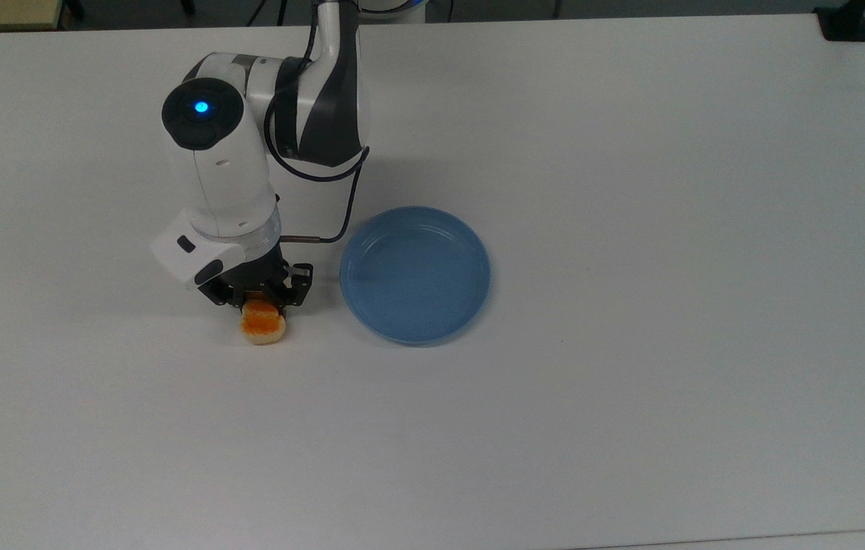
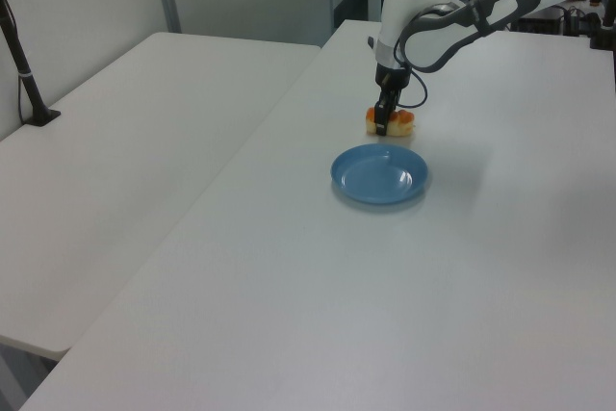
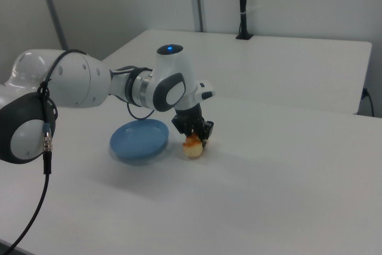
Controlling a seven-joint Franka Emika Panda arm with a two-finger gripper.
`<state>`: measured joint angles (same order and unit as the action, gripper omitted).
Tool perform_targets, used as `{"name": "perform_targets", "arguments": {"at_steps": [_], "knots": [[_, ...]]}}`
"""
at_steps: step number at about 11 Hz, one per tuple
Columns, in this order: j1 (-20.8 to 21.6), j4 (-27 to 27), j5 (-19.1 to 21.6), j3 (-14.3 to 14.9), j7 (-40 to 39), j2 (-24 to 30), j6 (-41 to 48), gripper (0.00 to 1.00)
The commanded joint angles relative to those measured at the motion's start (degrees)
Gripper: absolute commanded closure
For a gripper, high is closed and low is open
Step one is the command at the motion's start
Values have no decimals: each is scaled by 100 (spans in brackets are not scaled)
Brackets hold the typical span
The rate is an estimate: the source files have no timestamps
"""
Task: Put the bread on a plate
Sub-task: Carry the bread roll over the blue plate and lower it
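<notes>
The bread (image 1: pixel 263 327), an orange-brown glazed loaf with pale sides, lies on the white table (image 1: pixel 631 229) to the left of the plate in the top view. My gripper (image 1: pixel 259 299) is straight down over its far half, and the fingers press against its two long sides. The near end of the bread (image 3: pixel 192 148) sticks out below the fingers. The round light-blue plate (image 1: pixel 415 275) sits empty a short gap from the bread. In the left view the gripper (image 2: pixel 383 125) crosses the bread (image 2: pixel 404 122) left of its middle, just beyond the plate (image 2: pixel 380 175).
The white arm (image 1: pixel 218 168) leans over the table behind the bread, with a black cable (image 1: pixel 348 206) looping toward the plate's far rim. A second white table (image 2: pixel 125 141) stands on the left view's left, with a black post (image 2: pixel 24 74) on it.
</notes>
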<state>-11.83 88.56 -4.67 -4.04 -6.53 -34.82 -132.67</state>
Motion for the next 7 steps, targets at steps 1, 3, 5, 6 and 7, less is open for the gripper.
{"name": "perform_targets", "arguments": {"at_steps": [1,3,5,6,7], "knots": [[224,153,54,44,213,571,501,67],[522,432,54,35,336,905,865,66],[856,881,45,18,660,1187,830,66],[1058,909,37,18,940,1162,795,66],[1234,952,10,18,1221,1127,760,66]]}}
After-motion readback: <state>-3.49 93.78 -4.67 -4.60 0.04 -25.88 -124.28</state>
